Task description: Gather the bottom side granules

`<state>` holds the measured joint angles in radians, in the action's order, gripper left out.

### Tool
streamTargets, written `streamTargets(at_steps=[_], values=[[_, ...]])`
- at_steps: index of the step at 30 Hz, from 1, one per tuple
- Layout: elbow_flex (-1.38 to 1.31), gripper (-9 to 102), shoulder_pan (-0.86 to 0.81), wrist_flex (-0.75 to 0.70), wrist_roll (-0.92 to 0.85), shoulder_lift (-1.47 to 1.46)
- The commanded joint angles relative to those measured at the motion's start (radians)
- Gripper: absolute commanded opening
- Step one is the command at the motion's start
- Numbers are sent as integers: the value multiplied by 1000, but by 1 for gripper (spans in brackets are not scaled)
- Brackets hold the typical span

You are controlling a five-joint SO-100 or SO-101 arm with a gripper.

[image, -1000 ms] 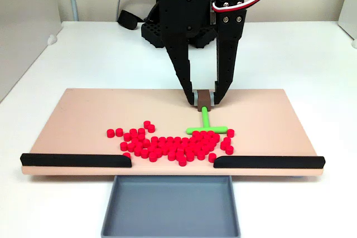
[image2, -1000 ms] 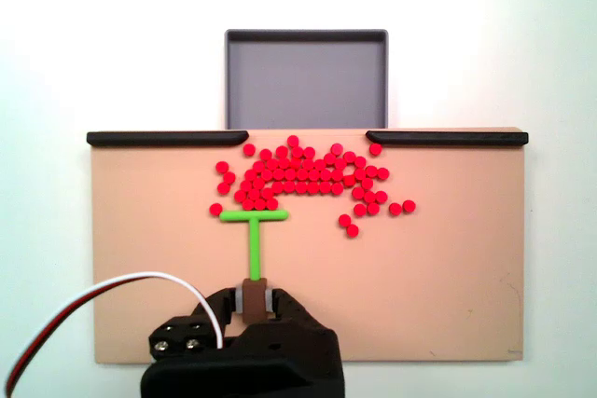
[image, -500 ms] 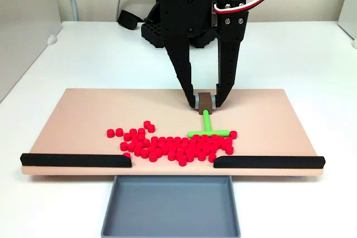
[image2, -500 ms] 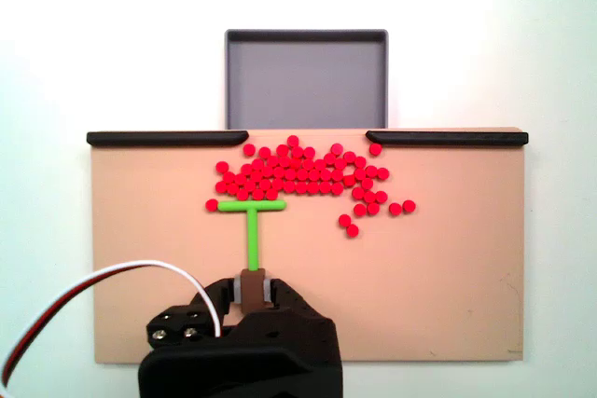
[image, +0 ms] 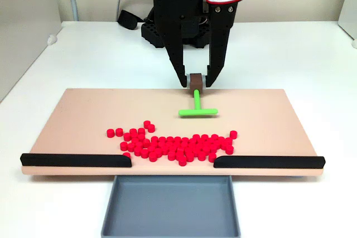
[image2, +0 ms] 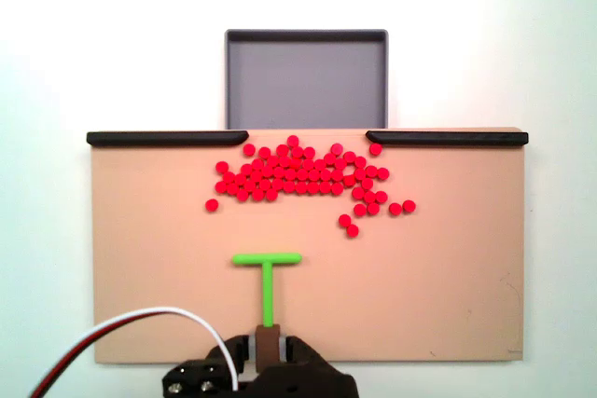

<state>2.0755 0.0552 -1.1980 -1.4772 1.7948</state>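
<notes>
Fingers (image: 181,71) of black gripper (image: 196,83) clamped on brown handle block (image: 196,81) of green T-shaped pusher (image: 197,110); crossbar well apart from red granules (image: 178,144), no contact. Granules spread in loose band on tan board (image: 83,115), near gap betw. two black strips (image: 75,160), a few strays at band's left end in front fixed view. Grey tray (image: 170,207) just beyond gap. White table (image: 290,54) underneath.
</notes>
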Motion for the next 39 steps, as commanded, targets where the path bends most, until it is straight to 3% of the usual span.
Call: streamTargets(at_steps=[1,13,39], values=[[-55,4,-23,-64,-23,72],[-190,4,-109,-175,-120,83],[-190,4,-132,-173,-167,60]])
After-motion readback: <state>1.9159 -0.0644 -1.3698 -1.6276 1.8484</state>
